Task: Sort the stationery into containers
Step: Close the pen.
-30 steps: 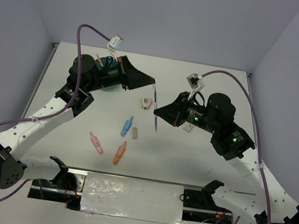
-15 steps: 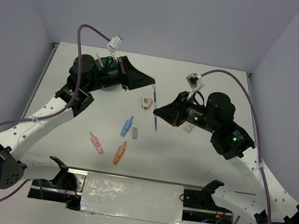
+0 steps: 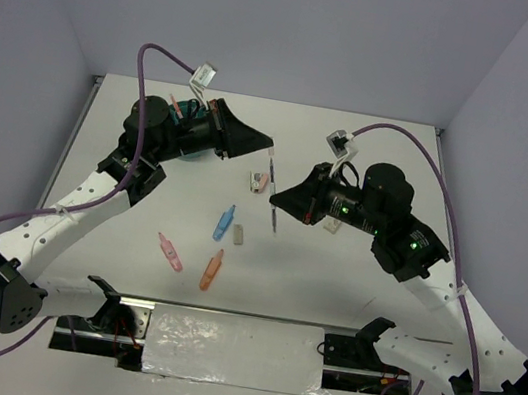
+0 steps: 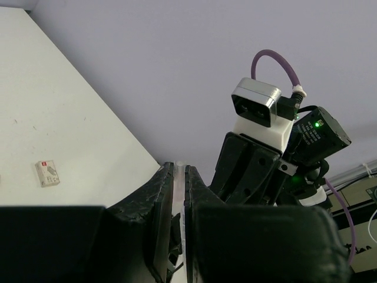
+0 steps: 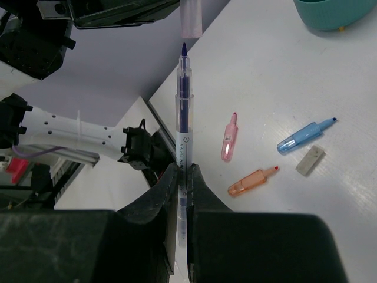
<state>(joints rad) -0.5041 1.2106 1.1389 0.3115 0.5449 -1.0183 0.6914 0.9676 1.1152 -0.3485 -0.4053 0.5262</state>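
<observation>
My right gripper (image 5: 182,168) is shut on a clear pen with a dark blue core (image 5: 183,112), its bare tip pointing at a translucent cap (image 5: 190,17) just beyond it. My left gripper (image 4: 179,167) is shut on that cap (image 4: 178,177). In the top view the left gripper (image 3: 270,148) and right gripper (image 3: 277,200) face each other above mid-table, with the pen (image 3: 274,216) between them. The teal organiser (image 3: 189,136) sits behind the left arm, mostly hidden; its edge also shows in the right wrist view (image 5: 339,12).
On the table lie a blue marker (image 3: 224,222), a pink marker (image 3: 170,252), an orange marker (image 3: 211,269), a grey eraser (image 3: 237,235), a small pink-and-white item (image 3: 260,184) and a white eraser (image 3: 333,224).
The right arm has shifted very slightly to the left. Both grippers keep their hold and the items on the table have not moved.
</observation>
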